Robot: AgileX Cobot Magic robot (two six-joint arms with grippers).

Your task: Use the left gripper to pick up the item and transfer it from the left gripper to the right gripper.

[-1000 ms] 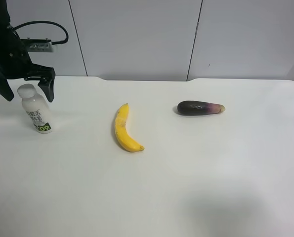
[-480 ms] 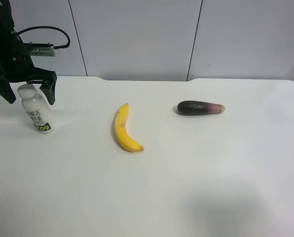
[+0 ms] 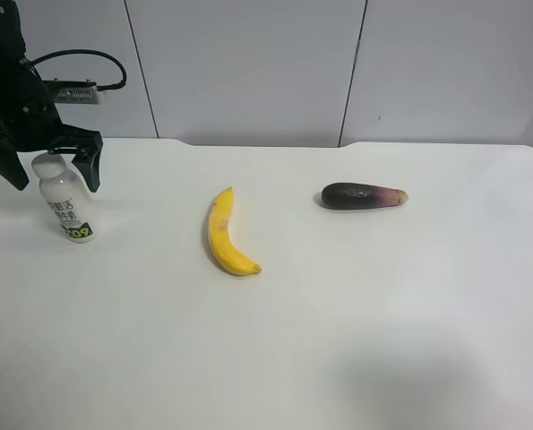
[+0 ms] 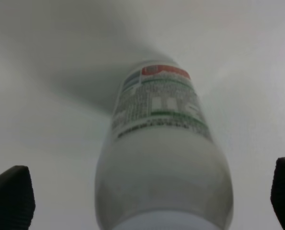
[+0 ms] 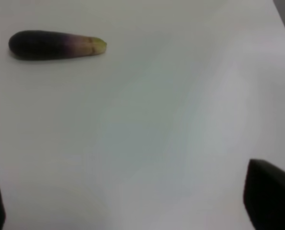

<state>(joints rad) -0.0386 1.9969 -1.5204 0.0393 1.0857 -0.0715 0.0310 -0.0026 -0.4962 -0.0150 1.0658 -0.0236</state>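
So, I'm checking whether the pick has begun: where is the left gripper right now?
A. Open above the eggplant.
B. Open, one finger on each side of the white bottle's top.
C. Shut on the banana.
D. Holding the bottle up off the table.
B: the left gripper stands open, its fingers flanking the cap end of the upright bottle, which rests on the table.

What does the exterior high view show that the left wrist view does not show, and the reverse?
Only the exterior high view: the curved yellow banana, the dark purple eggplant and the black arm. Only the left wrist view: the red-topped printed label on the small white plastic bottle. Both: that bottle, upright on the white table, between the fingers of the open left claw, not gripped.
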